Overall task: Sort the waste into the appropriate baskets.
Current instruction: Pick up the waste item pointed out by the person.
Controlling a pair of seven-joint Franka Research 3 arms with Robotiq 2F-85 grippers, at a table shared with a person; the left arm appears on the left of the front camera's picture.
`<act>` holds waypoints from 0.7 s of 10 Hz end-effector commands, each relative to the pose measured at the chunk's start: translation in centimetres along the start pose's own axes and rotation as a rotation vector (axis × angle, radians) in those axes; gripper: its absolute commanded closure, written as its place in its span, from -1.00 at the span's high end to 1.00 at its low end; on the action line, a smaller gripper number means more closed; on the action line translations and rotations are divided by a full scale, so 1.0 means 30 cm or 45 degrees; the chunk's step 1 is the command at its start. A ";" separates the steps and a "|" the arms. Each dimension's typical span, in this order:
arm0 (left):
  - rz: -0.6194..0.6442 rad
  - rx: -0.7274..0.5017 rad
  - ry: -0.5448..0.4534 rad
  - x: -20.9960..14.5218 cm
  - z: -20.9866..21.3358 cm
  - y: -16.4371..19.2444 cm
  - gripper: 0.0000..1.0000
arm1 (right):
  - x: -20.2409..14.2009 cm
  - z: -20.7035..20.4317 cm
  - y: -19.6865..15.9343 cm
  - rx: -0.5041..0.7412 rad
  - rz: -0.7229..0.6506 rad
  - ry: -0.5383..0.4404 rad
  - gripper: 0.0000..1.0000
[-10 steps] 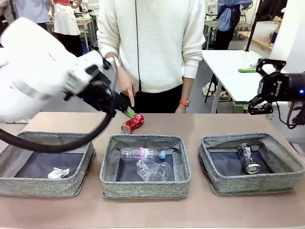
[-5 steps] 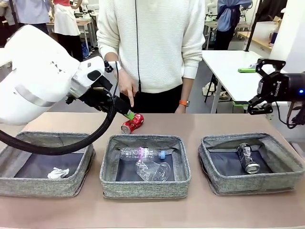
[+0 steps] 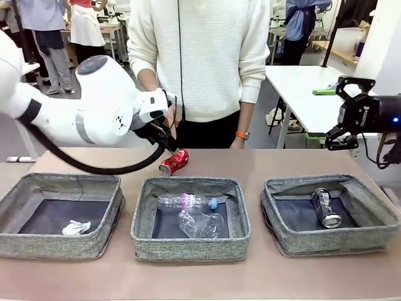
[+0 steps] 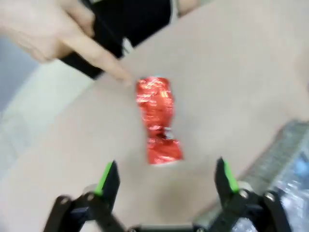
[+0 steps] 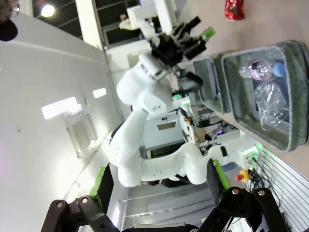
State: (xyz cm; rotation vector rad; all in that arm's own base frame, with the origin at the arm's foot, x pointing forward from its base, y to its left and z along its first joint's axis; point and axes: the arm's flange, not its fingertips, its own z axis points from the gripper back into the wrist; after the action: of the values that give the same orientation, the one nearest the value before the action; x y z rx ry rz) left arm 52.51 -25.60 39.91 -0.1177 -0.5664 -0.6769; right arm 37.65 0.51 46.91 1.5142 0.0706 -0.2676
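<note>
Front view, taking the middle grey woven fabric basket (image 3: 190,218) as reference: the crushed red can (image 3: 174,162) lies on the tan tabletop (image 3: 250,162) just behind the basket's far rim, toward its left end. Its long axis runs on a diagonal, one end toward the basket's near left, the other toward the far right. The left gripper (image 3: 168,144) sits directly above and just left of the can, apart from it; in the left wrist view its jaws stand wide and empty (image 4: 166,175), with the can (image 4: 157,118) between and beyond the green pads, long axis roughly up the picture, the flattened end nearest the fingers. A person's hand (image 4: 58,34) points a finger at the can's far end; contact cannot be confirmed.

Inside the middle basket, a clear blue-capped bottle with pink label (image 3: 187,202) lies crosswise, cap toward the right, with a clear plastic cup (image 3: 202,224) just in front of it. The like basket to its left (image 3: 59,216) holds a white crumpled paper ball (image 3: 76,227). The like basket to its right (image 3: 331,214) holds a dark printed can (image 3: 326,208), long axis front to back.

The right gripper (image 3: 343,113) hangs well beyond and above the right basket, jaws wide and empty (image 5: 157,184).
</note>
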 end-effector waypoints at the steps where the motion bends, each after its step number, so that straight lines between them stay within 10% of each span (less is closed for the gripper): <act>1: 0.034 0.045 0.172 0.195 -0.007 -0.055 1.00 | 0.002 0.007 0.009 0.005 0.023 0.012 1.00; 7: 0.119 -0.003 0.311 0.165 -0.132 -0.027 1.00 | 0.002 0.007 0.009 0.005 0.023 0.012 1.00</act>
State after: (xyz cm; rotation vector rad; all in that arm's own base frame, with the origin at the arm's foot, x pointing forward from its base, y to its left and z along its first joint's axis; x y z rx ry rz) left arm 56.16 -30.18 38.99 -0.0634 -0.3192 -0.6179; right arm 37.65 0.51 46.92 1.5142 0.0704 -0.2675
